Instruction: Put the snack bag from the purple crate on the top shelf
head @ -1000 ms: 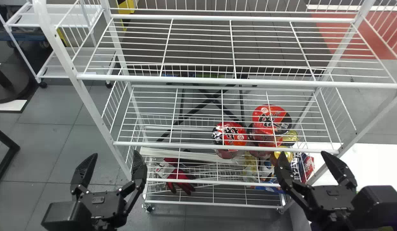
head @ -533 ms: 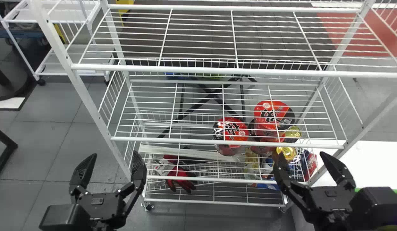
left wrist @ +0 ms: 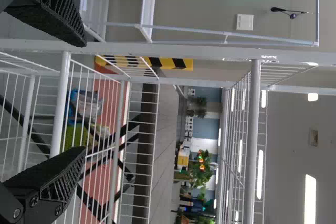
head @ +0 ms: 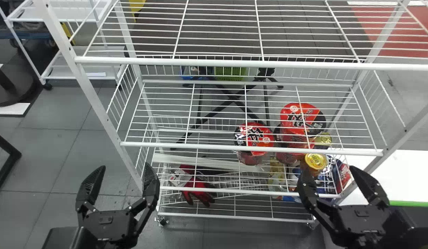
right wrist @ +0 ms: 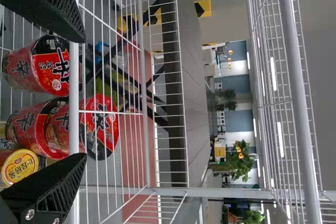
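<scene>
The rack [head: 250, 148] stands straight ahead of you, and its top shelf [head: 234, 63] is your goal; the white table [head: 404, 169] is beside the rack's right side. Your left gripper [head: 124, 167] hangs in front of the rack, by its left post, fingers apart with nothing between them; your right gripper [head: 328, 168] is in front of the rack's lower right corner, fingers likewise apart and empty. Red cups [head: 301, 119] sit low in the rack, towards its right; red gloves [head: 196, 193] lie low in its left half; a small tin [head: 316, 161] is by the cups, at the rack's right end. Where the snack bag lies, you cannot tell from here.

You look to be at the very start, with the pick still ahead; the next move calls for finding the crate and bringing one open gripper down over the bag, most likely the right if the crate is on that side of the rack; take a light grip, then lift well above the rack's front rail, since a sagging bag could snag there.
</scene>
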